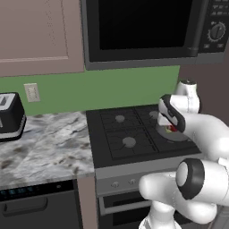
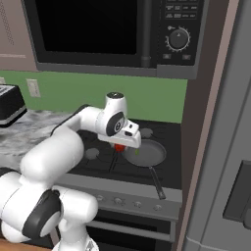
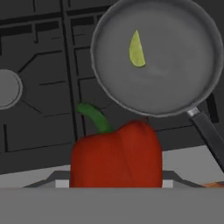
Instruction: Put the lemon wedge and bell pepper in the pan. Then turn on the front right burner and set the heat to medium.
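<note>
The fingers are grasping the red bell pepper at the bottom of the hand view. Farther up, the grey pan sits on the stove with the lemon wedge inside it.

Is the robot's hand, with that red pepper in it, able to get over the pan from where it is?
Probably yes. The gripper holds the bell pepper beside the pan, just off its rim. Only the lemon wedge lies inside, and nothing stands between them.
</note>
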Tool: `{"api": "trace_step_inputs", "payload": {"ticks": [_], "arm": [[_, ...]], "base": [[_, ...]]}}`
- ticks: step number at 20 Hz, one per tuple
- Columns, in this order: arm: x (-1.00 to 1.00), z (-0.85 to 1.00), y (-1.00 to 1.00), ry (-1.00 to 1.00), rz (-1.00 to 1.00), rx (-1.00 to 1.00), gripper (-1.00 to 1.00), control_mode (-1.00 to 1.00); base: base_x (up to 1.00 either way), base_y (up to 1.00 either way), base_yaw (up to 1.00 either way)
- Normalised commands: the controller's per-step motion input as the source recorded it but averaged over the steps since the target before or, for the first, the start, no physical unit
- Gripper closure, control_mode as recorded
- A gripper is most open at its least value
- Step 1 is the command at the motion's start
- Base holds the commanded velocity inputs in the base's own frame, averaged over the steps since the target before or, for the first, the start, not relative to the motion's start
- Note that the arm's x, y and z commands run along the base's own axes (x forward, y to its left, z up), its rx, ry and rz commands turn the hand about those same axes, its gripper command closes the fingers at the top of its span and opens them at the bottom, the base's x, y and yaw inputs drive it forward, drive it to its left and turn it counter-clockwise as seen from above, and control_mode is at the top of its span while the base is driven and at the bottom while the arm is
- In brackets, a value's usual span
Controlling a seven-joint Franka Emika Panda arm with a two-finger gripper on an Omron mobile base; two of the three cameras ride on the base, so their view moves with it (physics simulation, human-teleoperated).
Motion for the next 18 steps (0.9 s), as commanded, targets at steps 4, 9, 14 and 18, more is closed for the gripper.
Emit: {"api": "trace_step_inputs", "payload": {"ticks": [4, 9, 14, 18], "arm": [[0.21, 0.00, -0.76, 0.03, -0.06, -0.01, 1.00, -1.00], [0.30, 0.00, -0.55, 0.01, -0.02, 0.00, 1.00, -1.00], [0.19, 0.00, -0.11, 0.00, 0.00, 0.00, 1.00, -1.00], [0.03, -0.12, 0.00, 0.00, 0.00, 0.00, 1.00, -1.00]], "base": [[0.00, 0.00, 0.00], [0.00, 0.00, 0.00], [0.00, 0.00, 0.00], [0.00, 0.00, 0.00]]}}
